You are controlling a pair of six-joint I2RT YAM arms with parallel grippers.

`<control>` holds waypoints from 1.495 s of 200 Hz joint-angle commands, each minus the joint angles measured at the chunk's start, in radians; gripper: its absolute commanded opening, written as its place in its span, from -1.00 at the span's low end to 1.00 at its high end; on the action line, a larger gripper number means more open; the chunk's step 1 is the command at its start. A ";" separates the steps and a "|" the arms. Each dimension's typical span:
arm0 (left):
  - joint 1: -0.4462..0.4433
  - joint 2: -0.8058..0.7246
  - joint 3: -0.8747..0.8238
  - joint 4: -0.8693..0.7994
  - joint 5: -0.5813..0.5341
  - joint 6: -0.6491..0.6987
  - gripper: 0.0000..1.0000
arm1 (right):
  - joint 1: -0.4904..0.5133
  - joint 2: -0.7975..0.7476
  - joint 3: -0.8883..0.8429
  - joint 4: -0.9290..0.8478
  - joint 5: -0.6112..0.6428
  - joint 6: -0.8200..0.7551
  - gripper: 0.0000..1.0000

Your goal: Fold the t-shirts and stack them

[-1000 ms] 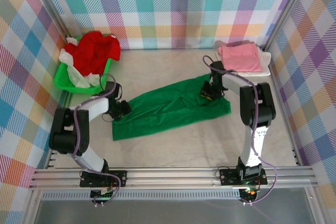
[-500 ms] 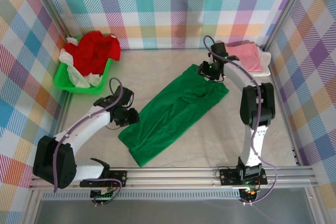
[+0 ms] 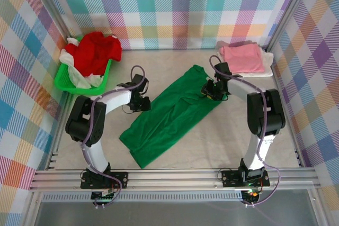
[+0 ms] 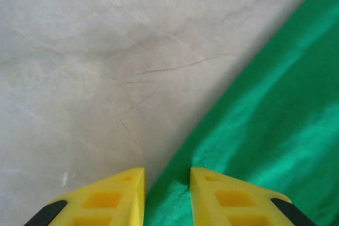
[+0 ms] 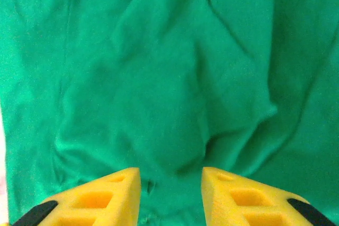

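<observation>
Green t-shirt (image 3: 169,117) lay spread diagonally across middle of table (image 3: 222,141). Right hand (image 5: 170,175) part open over bunched cloth at far end (creases drawn in between fingers). Left hand (image 4: 167,175) straddled left hem, cloth between fingers; grip could not be told. Pink t-shirt (image 3: 241,58) folded far right; red t-shirt (image 3: 95,51) heaped in basket (image 3: 62,80).

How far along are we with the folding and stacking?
Done: a folded pink t-shirt lies on a white one at the back right. In hand: the green t-shirt, laid out as a long strip, with the left pincer and right pincer at its edges; grip unclear. Remaining: the red t-shirt and white cloth in the basket.
</observation>
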 commanded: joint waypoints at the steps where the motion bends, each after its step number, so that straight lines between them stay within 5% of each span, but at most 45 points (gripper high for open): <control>1: 0.007 -0.008 -0.071 0.038 0.003 0.016 -0.43 | 0.000 0.085 0.086 0.003 0.019 -0.010 -0.30; 61: -0.011 -0.202 -0.358 0.068 0.070 -0.112 -0.45 | 0.027 0.397 0.460 -0.007 -0.121 -0.070 -0.32; 104: -0.055 -0.353 -0.352 -0.007 0.159 -0.119 -0.45 | 0.036 0.715 1.044 -0.119 -0.346 -0.086 -0.30; 124: -0.060 -0.400 -0.315 -0.007 0.181 -0.104 -0.42 | 0.038 0.758 1.235 -0.231 -0.341 -0.091 -0.29; 163: -0.053 -0.365 -0.212 0.018 0.115 -0.051 -0.41 | 0.036 0.539 1.007 -0.174 -0.244 -0.050 -0.19; 213: -0.045 -0.209 -0.133 0.085 0.106 -0.041 -0.49 | 0.041 0.407 0.660 0.002 -0.312 -0.020 -0.35; 299: -0.045 -0.182 -0.181 0.118 0.096 -0.051 -0.49 | 0.056 0.458 0.590 0.068 -0.350 0.018 -0.52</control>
